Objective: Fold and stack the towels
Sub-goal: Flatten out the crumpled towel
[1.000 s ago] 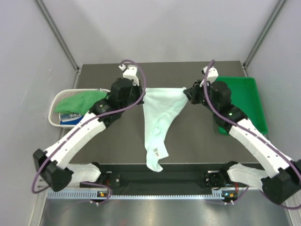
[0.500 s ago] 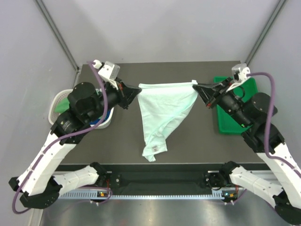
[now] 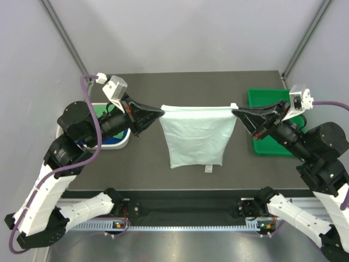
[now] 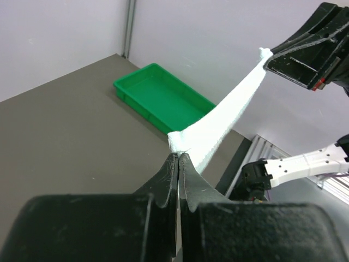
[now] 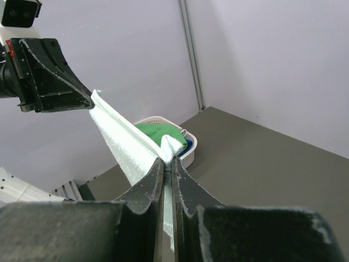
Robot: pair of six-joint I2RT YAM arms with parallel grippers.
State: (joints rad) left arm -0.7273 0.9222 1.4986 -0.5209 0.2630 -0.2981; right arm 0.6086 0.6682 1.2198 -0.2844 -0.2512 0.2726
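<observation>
While both of my arms are raised above the table (image 3: 191,87), the pale mint towel (image 3: 196,136) hangs between my two pairs of fingertips as a flat sheet. My left gripper (image 3: 161,112) is pinched tight on the upper corner nearest it, jaws pressed together with only cloth between them. Seen from the left wrist, the fabric bunches right at the tips and runs off taut toward my other gripper. My right gripper (image 3: 235,113) is clamped on the opposite upper corner, jaws narrow, with a small tuft of cloth poking out past the tips. The top edge is pulled nearly straight from one pair of fingers to the other, and the rest drops below them. Whether the lower hem touches the table I cannot tell. A small tag (image 3: 208,170) shows just under that hem.

Back behind my left fingers, away from the towel, sits a white mesh basket (image 3: 121,144) with a bright green towel (image 5: 155,132) and a royal blue towel (image 5: 188,143) in it. Behind my right fingers a green tray (image 3: 265,98) lies flat on the table, well apart from the hanging cloth.
</observation>
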